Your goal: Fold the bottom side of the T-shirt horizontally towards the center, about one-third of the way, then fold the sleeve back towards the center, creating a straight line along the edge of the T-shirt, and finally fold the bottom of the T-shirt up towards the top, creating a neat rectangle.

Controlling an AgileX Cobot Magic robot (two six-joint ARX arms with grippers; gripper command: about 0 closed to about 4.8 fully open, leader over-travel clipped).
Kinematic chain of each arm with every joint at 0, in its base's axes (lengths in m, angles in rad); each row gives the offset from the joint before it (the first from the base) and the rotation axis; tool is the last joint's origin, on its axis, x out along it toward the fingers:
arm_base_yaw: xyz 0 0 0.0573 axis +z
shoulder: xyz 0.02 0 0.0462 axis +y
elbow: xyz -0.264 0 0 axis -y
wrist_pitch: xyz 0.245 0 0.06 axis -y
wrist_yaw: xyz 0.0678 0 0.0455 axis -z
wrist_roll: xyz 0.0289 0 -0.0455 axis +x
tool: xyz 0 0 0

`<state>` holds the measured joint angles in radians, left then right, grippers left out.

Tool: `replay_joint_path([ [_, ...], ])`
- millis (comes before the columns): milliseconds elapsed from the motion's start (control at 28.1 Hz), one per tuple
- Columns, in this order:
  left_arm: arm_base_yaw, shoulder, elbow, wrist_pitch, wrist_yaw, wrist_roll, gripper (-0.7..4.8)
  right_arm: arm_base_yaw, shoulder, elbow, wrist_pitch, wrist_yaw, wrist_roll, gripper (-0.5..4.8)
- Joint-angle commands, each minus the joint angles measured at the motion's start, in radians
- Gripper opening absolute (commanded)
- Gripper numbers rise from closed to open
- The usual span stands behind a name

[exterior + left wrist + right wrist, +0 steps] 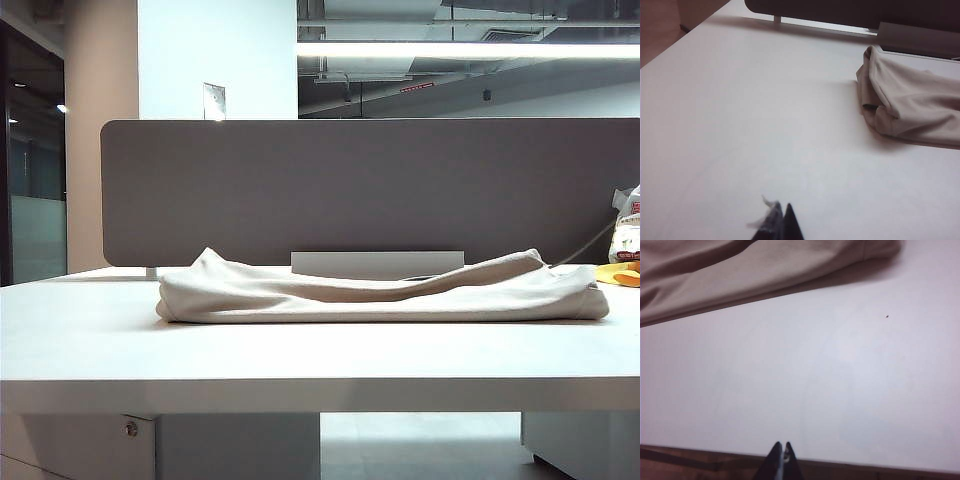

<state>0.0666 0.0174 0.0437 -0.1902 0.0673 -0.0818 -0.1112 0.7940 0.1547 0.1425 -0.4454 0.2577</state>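
The T-shirt (380,292) is seen lying folded into a long, low beige bundle across the white table (300,350), just in front of the grey partition panel (350,190) and stretching nearly the table's width. Its upper layer is rumpled, with a raised peak toward each end and a sag between them; the near edge lies in a fairly straight line along the tabletop. Which edge is the hem cannot be told. Beyond the shirt's right end, at the table's far right edge, a white printed bag (628,230) is noted with a yellow object (622,274) beside it; what the bag contains cannot be made out. No arm is visible in the exterior view. In the left wrist view, the left gripper (780,222) is shown with its tips pressed together, nothing of the shirt between them, though a pale wisp sits at one tip; it is held over bare table, well apart from the shirt's left end (910,102). In the right wrist view, the right gripper (781,460) is likewise seen with tips together and empty, over the table's near edge, apart from the shirt's near fold (765,270).
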Motion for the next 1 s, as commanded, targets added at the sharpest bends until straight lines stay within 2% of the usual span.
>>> replay_joint_path([
  [36, -0.001, -0.008, -0.018, 0.023, -0.003, 0.003, -0.05, -0.001, 0.000, 0.000, 0.012, -0.001, 0.003, -0.06],
  [214, -0.007, -0.014, -0.037, 0.031, -0.006, 0.004, -0.05, -0.001, 0.000, 0.000, 0.012, -0.001, 0.003, -0.06],
  [356, -0.095, -0.014, -0.037, 0.023, -0.180, 0.003, -0.05, -0.001, 0.000, 0.000, 0.012, -0.001, 0.003, -0.06],
  [499, -0.098, -0.014, -0.037, 0.008, -0.169, 0.006, -0.05, -0.001, 0.000, 0.000, 0.012, 0.000, 0.003, -0.06],
  [641, -0.098, -0.014, -0.037, 0.000, -0.114, 0.094, -0.05, -0.001, 0.000, 0.000, 0.012, -0.001, 0.003, -0.06],
  [998, -0.099, -0.014, -0.036, 0.005, -0.112, 0.092, -0.05, -0.001, 0.000, 0.000, 0.012, -0.001, 0.003, -0.06],
])
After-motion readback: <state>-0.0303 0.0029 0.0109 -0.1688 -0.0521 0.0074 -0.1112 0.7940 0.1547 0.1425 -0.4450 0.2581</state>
